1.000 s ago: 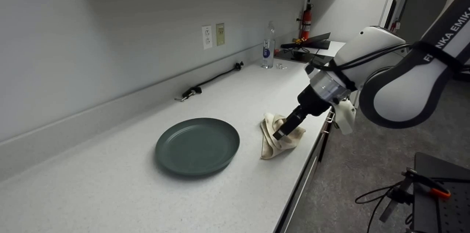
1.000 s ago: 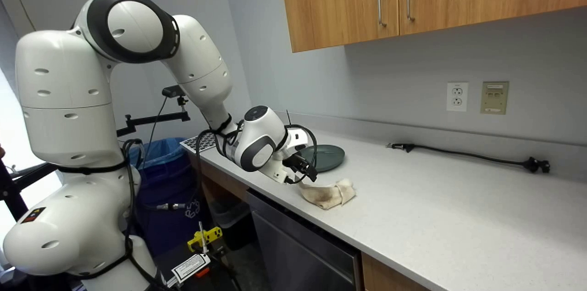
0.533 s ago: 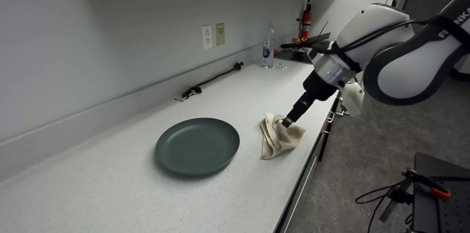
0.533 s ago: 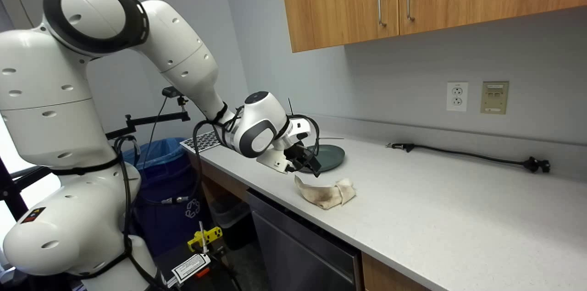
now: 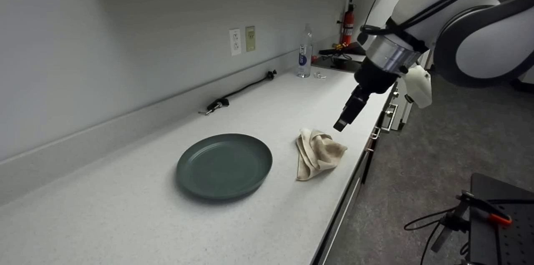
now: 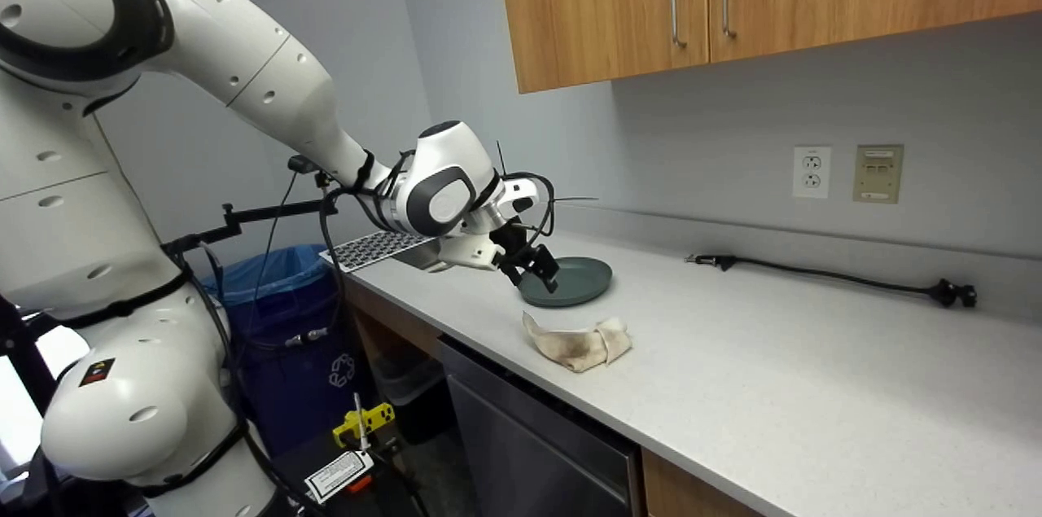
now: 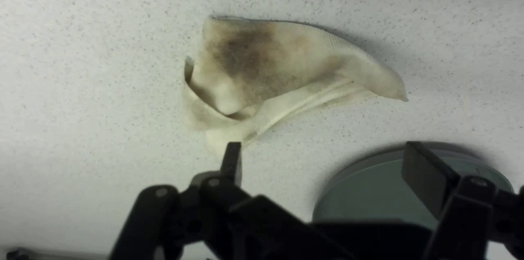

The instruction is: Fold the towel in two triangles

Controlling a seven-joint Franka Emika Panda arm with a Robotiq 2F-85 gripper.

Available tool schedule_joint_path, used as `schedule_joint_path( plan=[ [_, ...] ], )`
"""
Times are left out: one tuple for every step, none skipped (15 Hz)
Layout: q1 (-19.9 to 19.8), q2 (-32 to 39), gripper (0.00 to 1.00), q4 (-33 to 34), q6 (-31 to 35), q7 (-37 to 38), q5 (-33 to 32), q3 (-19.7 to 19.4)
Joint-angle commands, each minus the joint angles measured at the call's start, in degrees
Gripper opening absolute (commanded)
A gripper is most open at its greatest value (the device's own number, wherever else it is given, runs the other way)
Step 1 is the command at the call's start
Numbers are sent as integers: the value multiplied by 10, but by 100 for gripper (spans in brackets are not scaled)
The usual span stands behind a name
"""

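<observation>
The gripper (image 7: pixel 324 159) hangs above the bench (image 6: pixel 781 378), its fingers spread wide. The towel (image 5: pixel 324 152) lies wrinkled, folded over itself, near the bench's front edge, apart from the plate (image 5: pixel 224 167).

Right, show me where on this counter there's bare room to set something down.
A broad bare stretch of counter is bordered by the towel, the black cable and the front edge. Another lies between the plate and the backsplash. It is crowded between plate and towel: only a narrow strip, with the open pincer in the air nearby.
</observation>
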Motion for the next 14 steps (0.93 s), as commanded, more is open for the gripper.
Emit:
schedule_joint_path(
  plan=[
    [77,-51,100,-13,-35,-13,-3,-61],
    [89,-59,100,-14,-44,-17,-6,-71],
    [98,-67,100,-18,-41,-17,-8,-79],
    [108,-73,100,-18,-47,-20,-4,-87],
    [117,-80,100,-19,-50,-24,0,-95],
    [124,-86,100,-19,-54,-24,4,-102],
    [130,-92,100,-18,-62,-25,7,-108],
    [135,-97,100,-18,-66,-26,10,-115],
    [139,-104,100,-19,-70,-28,13,-121],
    [143,-110,100,-21,-73,-31,18,-129],
    [144,-117,100,-24,-81,-30,21,-137],
    [136,-83,100,-7,-60,-5,-1,-124],
    [137,-89,100,-8,-66,-6,1,-128],
    [137,-92,100,-9,-68,-7,2,-131]
  ],
)
